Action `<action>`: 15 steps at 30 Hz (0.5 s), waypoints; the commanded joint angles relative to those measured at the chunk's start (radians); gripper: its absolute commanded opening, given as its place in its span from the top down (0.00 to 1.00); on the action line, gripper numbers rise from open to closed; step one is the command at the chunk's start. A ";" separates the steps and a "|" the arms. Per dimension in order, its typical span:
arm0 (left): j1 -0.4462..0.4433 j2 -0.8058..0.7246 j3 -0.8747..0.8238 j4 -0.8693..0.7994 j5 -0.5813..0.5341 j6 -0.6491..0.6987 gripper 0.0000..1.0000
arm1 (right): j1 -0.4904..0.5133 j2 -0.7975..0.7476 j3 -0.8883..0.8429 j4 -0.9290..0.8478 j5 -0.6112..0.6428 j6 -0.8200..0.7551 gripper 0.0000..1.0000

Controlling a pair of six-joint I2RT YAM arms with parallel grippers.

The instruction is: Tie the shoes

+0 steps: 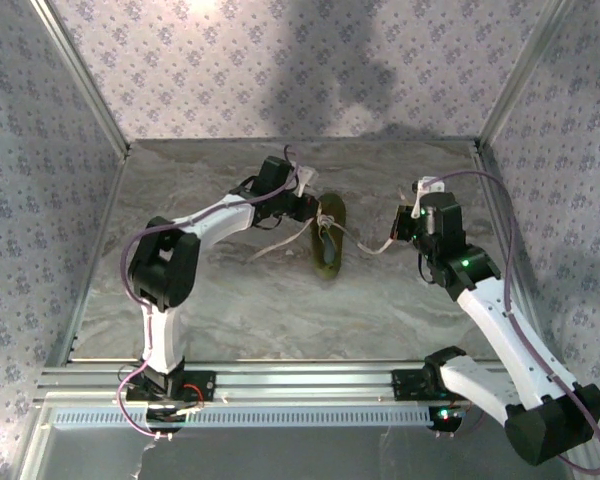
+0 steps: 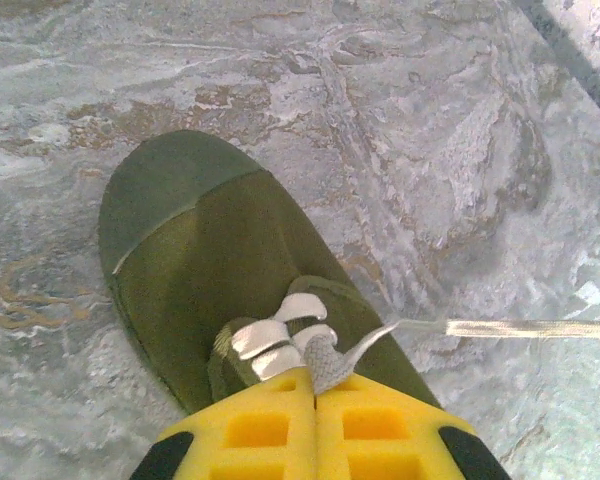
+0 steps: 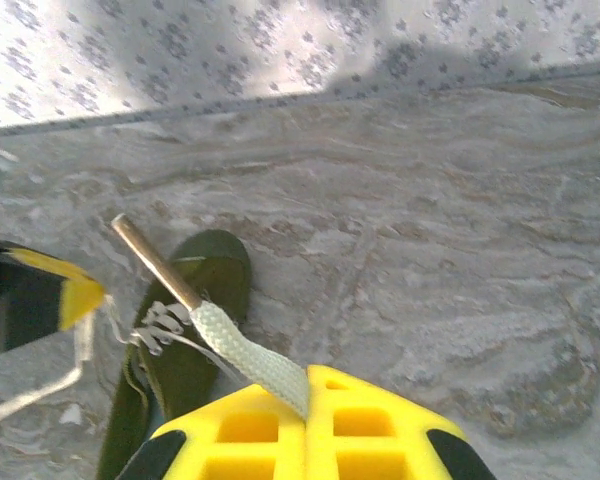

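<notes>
The olive-green shoe (image 1: 330,243) lies near the table's middle, toe toward the far wall in the wrist views. In the left wrist view, the shoe (image 2: 210,250) sits right under my left gripper (image 2: 315,378). Its yellow fingers are shut on a white lace just past the eyelets, and the rest of that lace (image 2: 530,328) runs off to the right. My right gripper (image 3: 308,385) is shut on the lace (image 3: 240,350) near its tan tip (image 3: 150,262), to the right of the shoe (image 3: 195,330). From above, the left gripper (image 1: 313,210) is at the shoe and the right gripper (image 1: 400,228) holds the lace (image 1: 368,244) stretched out.
Another white lace end (image 1: 278,243) trails on the marbled tabletop (image 1: 280,300) left of the shoe. Patterned walls close the back and both sides, and a metal rail (image 1: 300,380) runs along the near edge.
</notes>
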 commanded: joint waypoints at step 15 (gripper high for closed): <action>0.006 0.133 0.125 0.062 0.149 -0.255 1.00 | 0.241 0.108 0.063 0.372 -0.270 -0.277 1.00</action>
